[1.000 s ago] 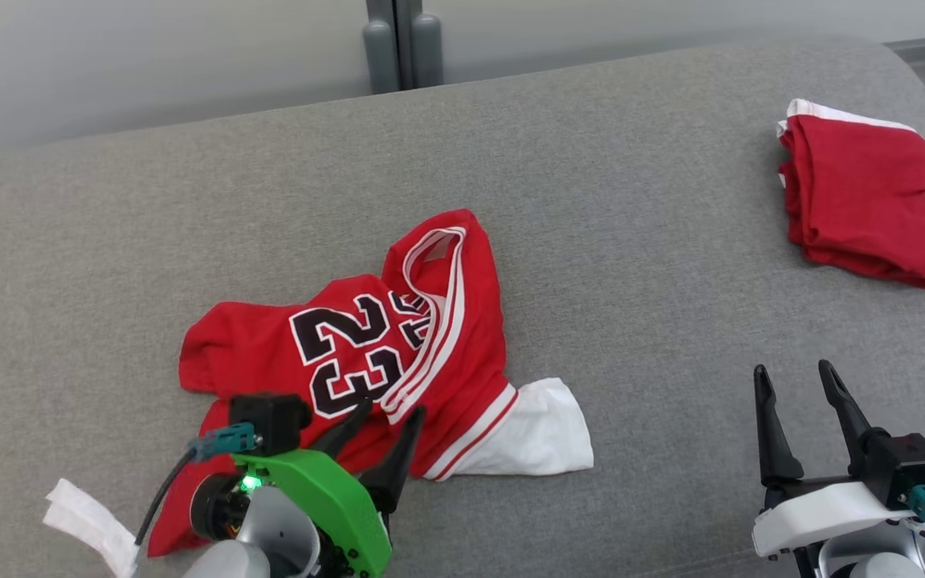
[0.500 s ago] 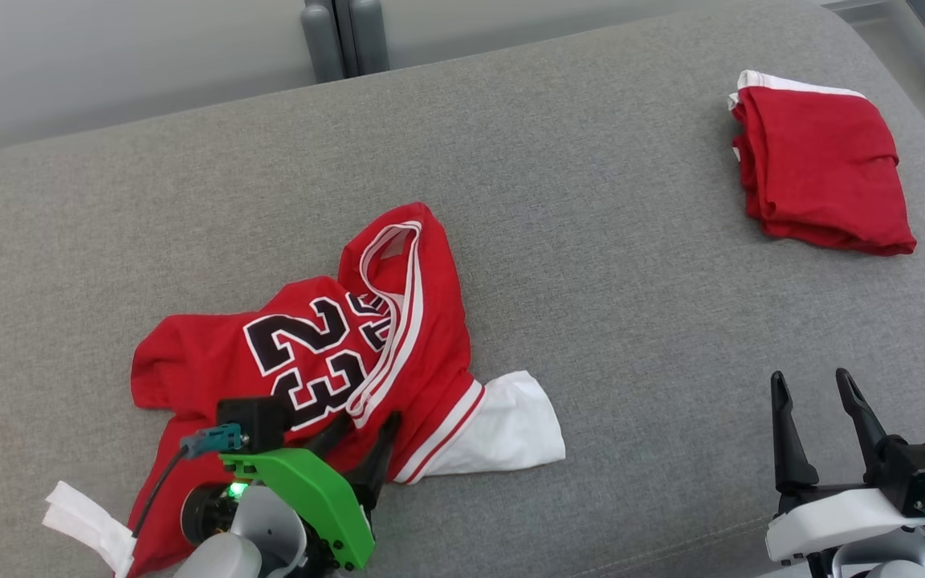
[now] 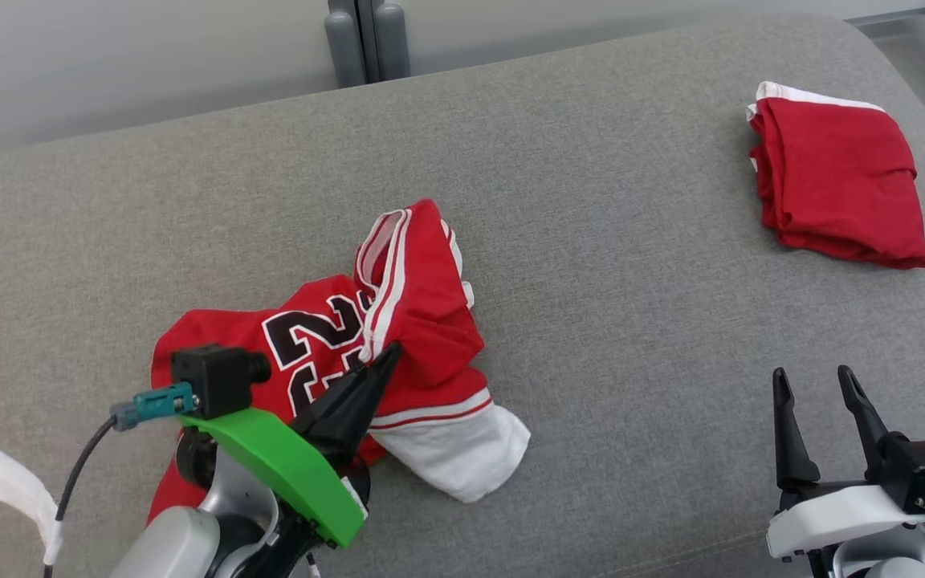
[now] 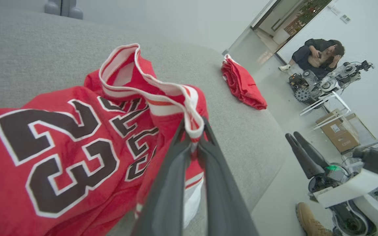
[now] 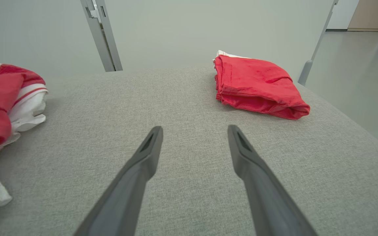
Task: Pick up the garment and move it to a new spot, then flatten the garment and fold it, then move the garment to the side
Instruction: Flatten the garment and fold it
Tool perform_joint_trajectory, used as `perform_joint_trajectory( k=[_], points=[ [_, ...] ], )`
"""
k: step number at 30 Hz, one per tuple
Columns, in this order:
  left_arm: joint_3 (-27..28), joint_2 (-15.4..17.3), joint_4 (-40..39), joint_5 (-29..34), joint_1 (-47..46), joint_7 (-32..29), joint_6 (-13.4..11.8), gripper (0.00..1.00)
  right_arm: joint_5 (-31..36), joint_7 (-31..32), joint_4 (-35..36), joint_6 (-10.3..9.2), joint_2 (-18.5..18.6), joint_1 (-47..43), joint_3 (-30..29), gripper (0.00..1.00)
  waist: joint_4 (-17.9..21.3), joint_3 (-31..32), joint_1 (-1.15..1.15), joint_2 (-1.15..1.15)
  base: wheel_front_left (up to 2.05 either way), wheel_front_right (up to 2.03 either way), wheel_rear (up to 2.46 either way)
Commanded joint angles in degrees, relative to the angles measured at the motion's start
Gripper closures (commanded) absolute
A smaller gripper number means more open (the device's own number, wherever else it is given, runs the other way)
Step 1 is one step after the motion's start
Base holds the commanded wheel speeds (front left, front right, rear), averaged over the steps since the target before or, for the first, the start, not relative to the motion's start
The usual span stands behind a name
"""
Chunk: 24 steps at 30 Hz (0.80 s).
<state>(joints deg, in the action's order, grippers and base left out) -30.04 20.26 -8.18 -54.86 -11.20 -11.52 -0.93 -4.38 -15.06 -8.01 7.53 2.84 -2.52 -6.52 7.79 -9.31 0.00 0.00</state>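
Note:
The garment (image 3: 422, 305) is a red jersey with a black "23" and white trim, crumpled on the grey cushioned surface (image 3: 607, 265) at centre-left. My left gripper (image 3: 389, 353) is shut on the garment's white-striped edge, and that part is lifted into a ridge. The left wrist view shows the garment (image 4: 54, 154) spread below, with the trim pinched at the tips of the left gripper (image 4: 194, 131). My right gripper (image 3: 812, 376) stands open at the lower right, apart from the cloth. In its own view the right gripper (image 5: 194, 131) has only bare cushion between its fingers, and the garment (image 5: 2, 98) lies far left.
A second red garment (image 3: 836, 189), folded, lies at the far right of the cushion, also visible as the folded garment (image 5: 258, 85). A white tag (image 3: 17, 490) hangs at the lower left. Beyond the cushion's right edge sit a person (image 4: 317, 55), a cardboard box (image 4: 340, 131) and a boot (image 4: 310, 219).
My left gripper has closed on the jersey's striped edge and pulled it up and inward, bunching the cloth. The camera has shifted a little. The right gripper stayed open and still.

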Motion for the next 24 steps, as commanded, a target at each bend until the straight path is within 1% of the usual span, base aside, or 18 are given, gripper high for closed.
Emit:
perform_joint_trajectory(
  k=[1, 3, 5, 9, 11, 14, 18, 19, 20, 21, 22, 23, 24],
  points=[
    [-0.24, 0.22, -2.23, -1.40, -0.82, -1.37, 0.58, 1.00, -0.36, -0.16, -0.14, -0.09, 0.10, -0.35, 0.13, 0.00, -0.07, 0.28, 0.00, 0.00, 0.00, 0.00, 0.00],
    [-0.25, -0.23, -4.81, -3.59, -2.48, -3.66, 0.95, 1.00, -0.74, -0.16, -0.31, -0.09, 0.11, 0.29, 0.68, 0.00, 0.25, 0.38, 0.00, 0.00, 0.00, 0.00, 0.00],
    [-1.04, -0.08, -5.90, -3.47, -4.61, -5.87, 0.74, 1.00, -0.81, -0.16, -0.59, -0.09, 0.11, 0.82, 1.38, 0.00, 0.99, 0.68, 0.00, 0.00, 0.00, 0.00, 0.00],
    [-3.21, -4.36, -5.08, -6.33, -9.01, -9.60, -0.27, 1.00, -1.43, -0.16, -0.81, -0.09, 0.11, 1.79, 2.13, 0.00, 3.21, 0.85, 0.00, 0.00, 0.00, 0.00, 0.00],
    [-4.82, -6.19, -2.57, -5.68, -12.02, -11.29, -1.08, 1.00, -1.70, -0.16, -0.87, -0.09, 0.11, 2.20, 2.36, 0.00, 4.66, 0.36, 0.00, 0.00, 0.00, 0.00, 0.00],
    [-7.50, -10.17, 3.75, -3.70, -16.72, -12.98, -2.48, 1.00, -2.37, -0.15, -1.12, -0.09, 0.08, 3.54, 3.18, 0.00, 7.60, -1.18, 0.00, 0.00, 0.00, 0.00, 0.00],
    [-9.14, -14.15, 13.29, -2.15, -21.76, -12.46, -3.68, 1.00, -3.80, -0.16, -1.72, -0.09, 0.11, 4.81, 4.32, 0.00, 12.07, -3.12, 0.00, 0.00, 0.00, 0.00, 0.00],
    [-9.11, -14.81, 15.15, -1.71, -22.97, -11.70, -3.87, 0.79, -4.11, -0.16, -1.79, -0.09, 0.07, 5.09, 4.48, 0.00, 13.00, -3.59, 0.00, 0.00, 0.00, 0.00, 0.00],
    [-9.33, -15.34, 17.60, -0.63, -24.43, -10.42, -4.01, 0.39, -4.48, -0.16, -1.87, -0.09, 0.06, 5.41, 4.84, 0.00, 14.06, -4.10, 0.00, 0.00, 0.00, 0.00, 0.00],
    [-9.69, -15.81, 19.57, -0.06, -25.13, -9.24, -3.67, 0.31, -4.76, -0.16, -2.02, -0.09, 0.04, 5.40, 4.81, 0.00, 14.73, -4.33, 0.00, 0.00, 0.00, 0.00, 0.00],
    [-9.82, -16.35, 21.78, 0.00, -25.71, -7.52, -3.42, 0.18, -5.07, -0.16, -2.16, -0.09, 0.05, 5.20, 4.76, 0.00, 15.36, -4.60, 0.00, 0.00, 0.00, 0.00, 0.00],
    [-10.01, -16.66, 23.67, -0.25, -26.20, -6.44, -3.17, 0.00, -5.25, -0.16, -2.21, -0.09, 0.07, 5.08, 4.80, 0.00, 15.82, -4.85, 0.00, 0.00, 0.00, 0.00, 0.00],
    [-10.41, -16.80, 26.17, 0.25, -27.16, -5.17, -3.51, 0.00, -5.41, -0.15, -2.30, -0.09, 0.05, 4.86, 4.79, 0.00, 16.16, -5.04, 0.00, 0.00, 0.00, 0.00, 0.00]
  ],
)
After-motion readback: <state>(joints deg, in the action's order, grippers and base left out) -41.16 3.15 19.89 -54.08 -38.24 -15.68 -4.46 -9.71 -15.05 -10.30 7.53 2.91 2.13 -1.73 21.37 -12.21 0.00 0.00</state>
